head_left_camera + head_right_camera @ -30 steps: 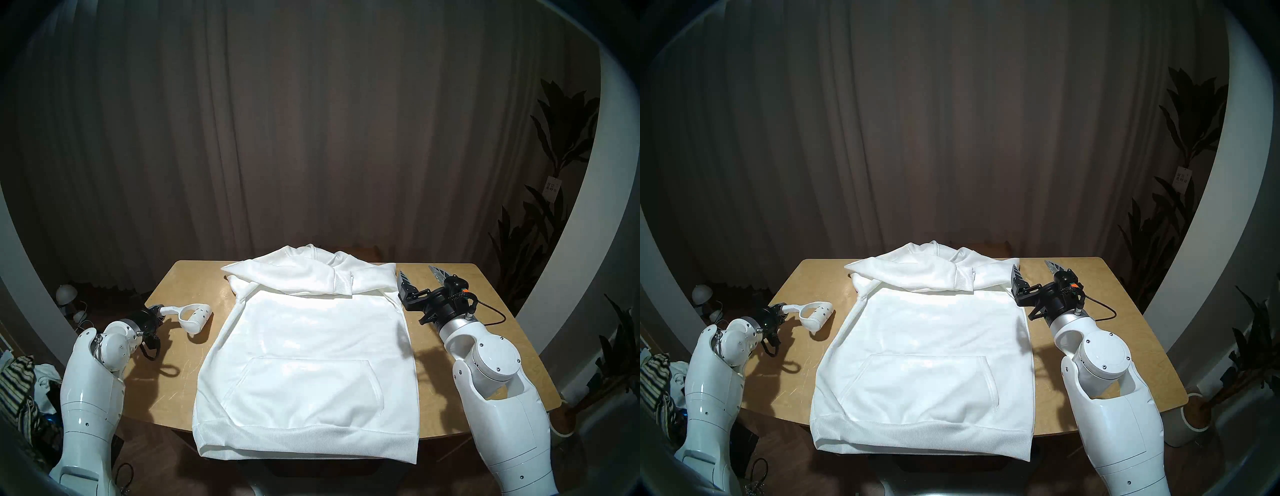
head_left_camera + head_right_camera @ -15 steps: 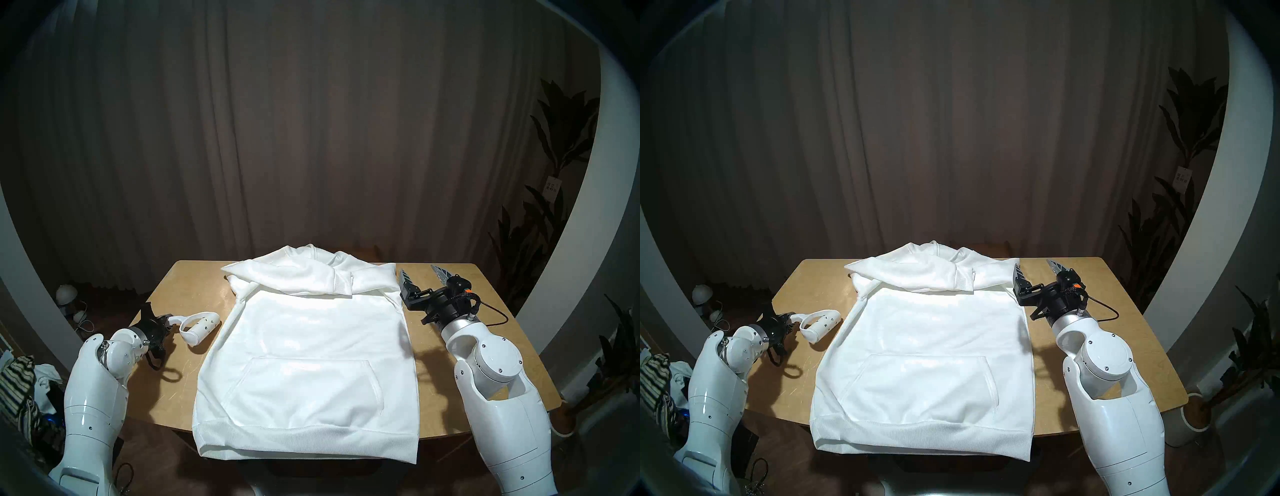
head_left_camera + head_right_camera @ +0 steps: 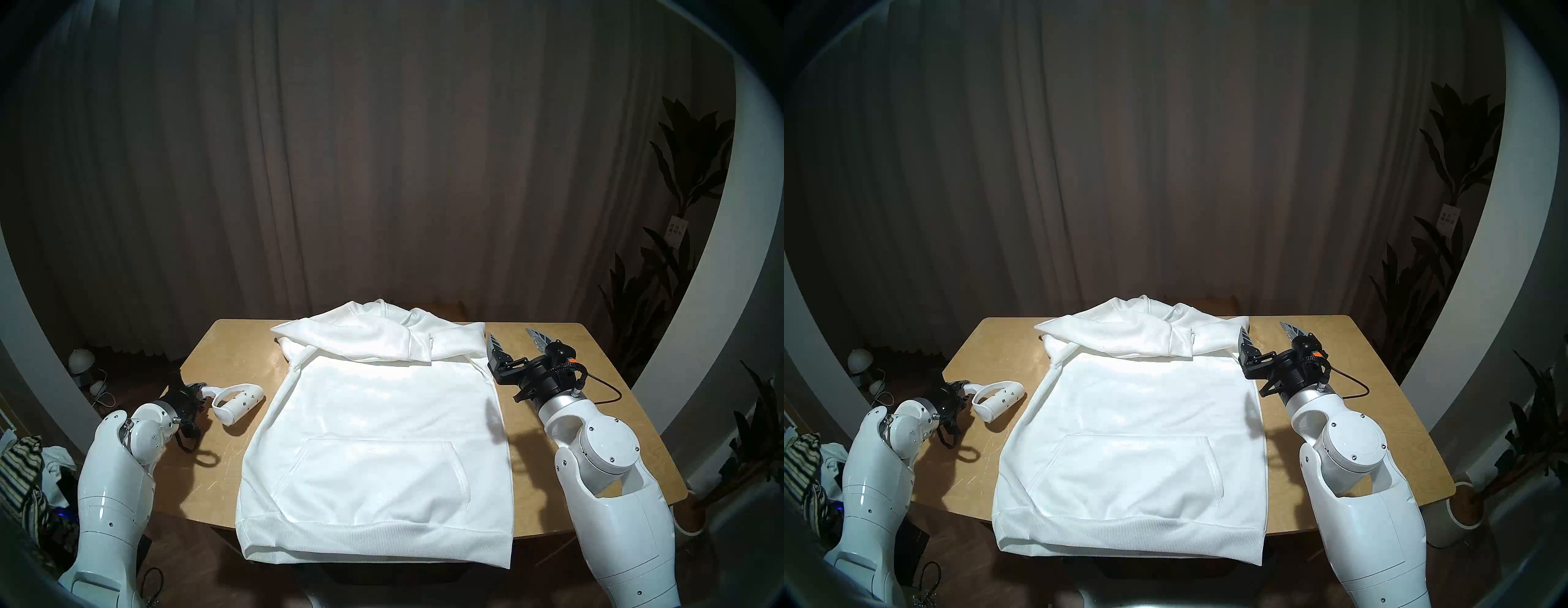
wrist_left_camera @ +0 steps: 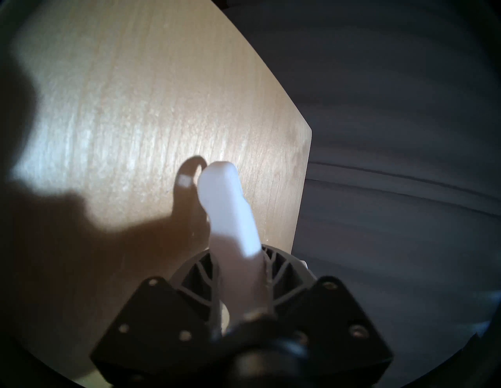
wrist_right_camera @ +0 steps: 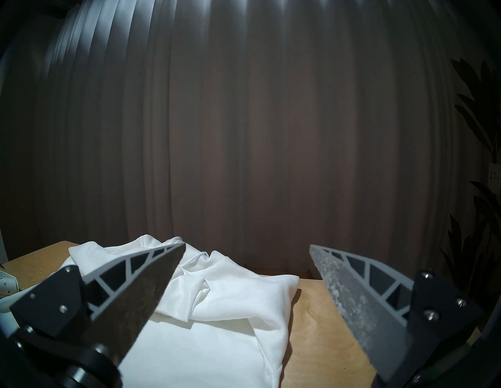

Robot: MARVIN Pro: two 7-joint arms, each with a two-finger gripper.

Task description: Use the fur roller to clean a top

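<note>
A large white hooded top (image 3: 377,446) (image 3: 1136,450) (image 5: 206,325) lies flat on the wooden table (image 3: 237,356), its hem hanging over the near edge. Left of it, the white fur roller (image 3: 238,402) (image 3: 996,400) hangs just above the table, a gap away from the top's left side. My left gripper (image 3: 199,390) (image 3: 960,388) is shut on the roller's curved handle (image 4: 230,216). My right gripper (image 3: 515,337) (image 3: 1265,333) (image 5: 246,249) stands open beside the top's right shoulder, holding nothing.
A pile of striped cloth (image 3: 21,471) lies on the floor to the left. A small white lamp (image 3: 81,361) stands beyond the table's left corner. Tall plants (image 3: 674,271) grow at the right. A dark curtain (image 3: 382,148) hangs behind.
My left gripper has lowered the roller a little, and the roller has turned so its dark specks face up. The right gripper has shifted slightly.
</note>
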